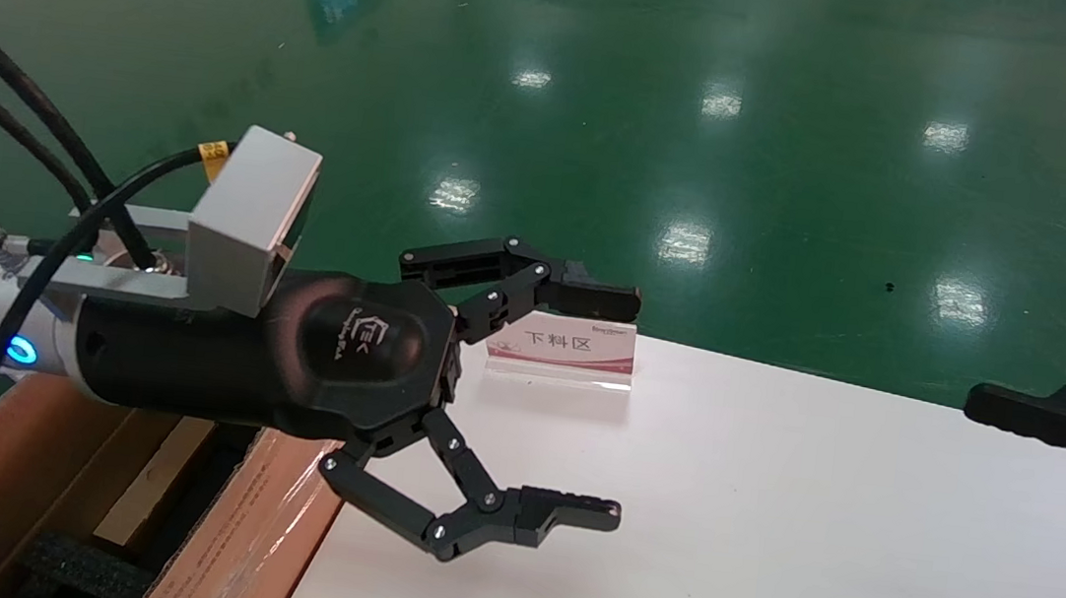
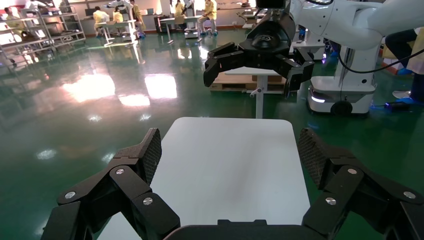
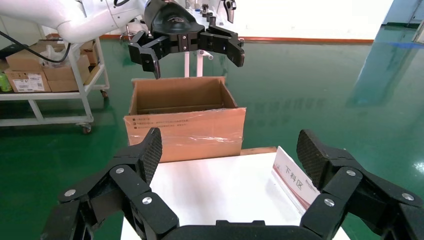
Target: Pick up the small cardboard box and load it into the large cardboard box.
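The left hand [image 1: 616,407] hangs over the left end of the white surface [image 1: 771,483], just beside the large cardboard box [image 1: 67,488], and its fingers are spread wide apart with nothing between them. That looks like a hand that has let go or is ready to grab. The right hand [image 1: 1014,528] waits at the far right side, also wide open and empty. A flat brown piece [image 1: 152,482] lies inside the big box on black foam [image 1: 84,569]; it may be the small cardboard box, but I cannot tell for sure. The right wrist view shows the big box from the front, with shiny tape [image 3: 200,131] on its side. A little sign [image 1: 563,347] stands on the surface.
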`<state>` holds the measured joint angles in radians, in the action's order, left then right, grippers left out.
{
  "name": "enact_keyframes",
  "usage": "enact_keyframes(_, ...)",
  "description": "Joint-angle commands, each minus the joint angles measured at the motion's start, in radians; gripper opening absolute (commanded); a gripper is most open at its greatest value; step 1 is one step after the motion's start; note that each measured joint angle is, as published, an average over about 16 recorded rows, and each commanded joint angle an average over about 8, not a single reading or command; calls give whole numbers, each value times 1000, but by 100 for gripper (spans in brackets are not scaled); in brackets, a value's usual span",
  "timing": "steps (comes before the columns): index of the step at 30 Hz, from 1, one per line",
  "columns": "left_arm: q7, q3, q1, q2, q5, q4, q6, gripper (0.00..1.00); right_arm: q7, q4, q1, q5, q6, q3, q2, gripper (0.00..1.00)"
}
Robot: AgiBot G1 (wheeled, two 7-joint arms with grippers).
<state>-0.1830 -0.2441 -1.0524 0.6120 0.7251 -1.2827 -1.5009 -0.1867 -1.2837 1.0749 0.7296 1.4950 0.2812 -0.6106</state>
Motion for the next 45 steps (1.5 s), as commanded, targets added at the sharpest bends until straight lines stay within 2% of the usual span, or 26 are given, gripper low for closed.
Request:
enact_keyframes(1,3,23,14,0,-3,0,-3,100,0,0,0,0,0,-1,0,100)
enact_keyframes(45,-3,-23,-15,-1,4,-1,4,100,1,1,1,-1,0,2,0,100)
